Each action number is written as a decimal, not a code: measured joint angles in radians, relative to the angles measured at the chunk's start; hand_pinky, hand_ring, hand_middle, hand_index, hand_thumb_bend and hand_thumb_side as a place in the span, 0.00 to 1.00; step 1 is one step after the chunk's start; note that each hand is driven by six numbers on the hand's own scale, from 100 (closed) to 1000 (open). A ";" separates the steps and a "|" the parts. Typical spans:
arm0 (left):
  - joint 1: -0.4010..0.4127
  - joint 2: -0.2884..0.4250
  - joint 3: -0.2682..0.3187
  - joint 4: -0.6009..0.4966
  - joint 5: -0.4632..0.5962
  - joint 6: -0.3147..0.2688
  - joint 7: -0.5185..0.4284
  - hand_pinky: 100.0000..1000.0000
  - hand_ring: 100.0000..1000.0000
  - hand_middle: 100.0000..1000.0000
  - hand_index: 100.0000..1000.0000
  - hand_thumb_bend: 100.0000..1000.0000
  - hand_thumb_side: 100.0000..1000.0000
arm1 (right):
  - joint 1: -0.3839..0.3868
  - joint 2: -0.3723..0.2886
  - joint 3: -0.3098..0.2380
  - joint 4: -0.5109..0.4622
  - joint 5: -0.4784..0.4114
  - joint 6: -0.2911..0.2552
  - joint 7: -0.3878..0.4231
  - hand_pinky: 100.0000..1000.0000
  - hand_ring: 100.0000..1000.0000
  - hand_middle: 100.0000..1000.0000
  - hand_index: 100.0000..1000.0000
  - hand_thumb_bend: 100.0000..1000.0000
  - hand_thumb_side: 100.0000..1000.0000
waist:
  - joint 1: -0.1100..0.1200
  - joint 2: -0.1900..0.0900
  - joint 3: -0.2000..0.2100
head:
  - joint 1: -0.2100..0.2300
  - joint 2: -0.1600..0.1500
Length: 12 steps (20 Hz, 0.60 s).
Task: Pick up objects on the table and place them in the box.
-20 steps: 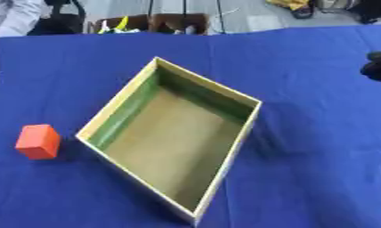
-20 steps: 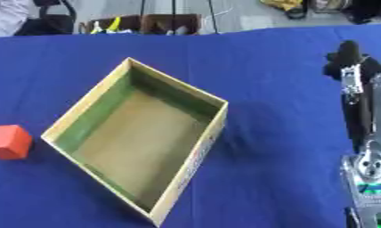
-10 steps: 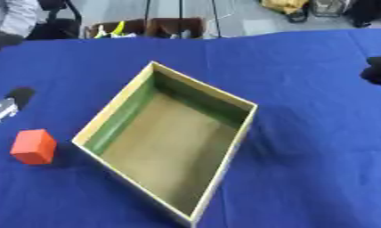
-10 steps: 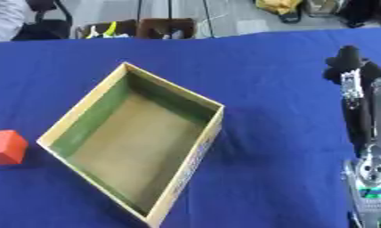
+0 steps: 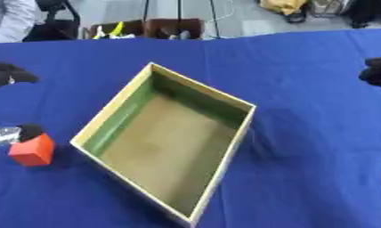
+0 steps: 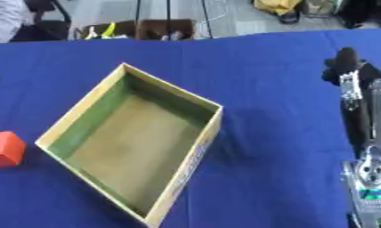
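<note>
An orange-red cube (image 5: 31, 151) lies on the blue cloth at the left, apart from the box. The wooden box (image 5: 200, 87), with green inner walls and a brown floor, sits askew in the middle with nothing in it. My left hand (image 5: 25, 132) comes in from the left edge; one dark fingertip rests at the cube's upper corner and another finger (image 5: 8, 75) is spread well above it, so the hand is open. Most of that hand is out of view. My right hand (image 6: 358, 95) stands at the right, fingers half curled, tips pointing left, holding nothing.
The blue cloth (image 5: 302, 116) covers the whole table. Its far edge runs along the top, with chairs and clutter (image 5: 147, 29) on the floor beyond. A person's light sleeve (image 5: 8, 18) shows at the top left, off the table.
My left hand has come in from the left and moved down to the cube, one fingertip now at its top corner. The cube, the box and the right hand stay put.
</note>
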 measured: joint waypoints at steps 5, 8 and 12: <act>0.005 0.017 -0.011 0.025 -0.005 -0.015 -0.042 0.75 0.86 0.91 1.00 0.72 0.98 | 0.000 -0.001 0.004 0.000 0.000 -0.001 0.001 0.69 0.59 0.49 0.63 0.46 1.00 | 0.000 0.000 0.001 | 0.000 -0.001; 0.008 0.021 -0.027 0.053 -0.010 -0.026 -0.048 0.74 0.86 0.94 1.00 0.65 0.88 | 0.000 -0.001 0.004 0.000 0.000 -0.001 0.001 0.69 0.59 0.49 0.63 0.46 1.00 | 0.000 0.000 -0.003 | 0.002 -0.001; 0.008 0.021 -0.054 0.108 0.003 -0.054 -0.050 0.74 0.87 0.97 1.00 0.58 0.80 | -0.001 -0.001 0.004 0.000 0.000 -0.001 0.001 0.69 0.59 0.49 0.63 0.46 1.00 | 0.000 0.001 -0.006 | 0.007 -0.002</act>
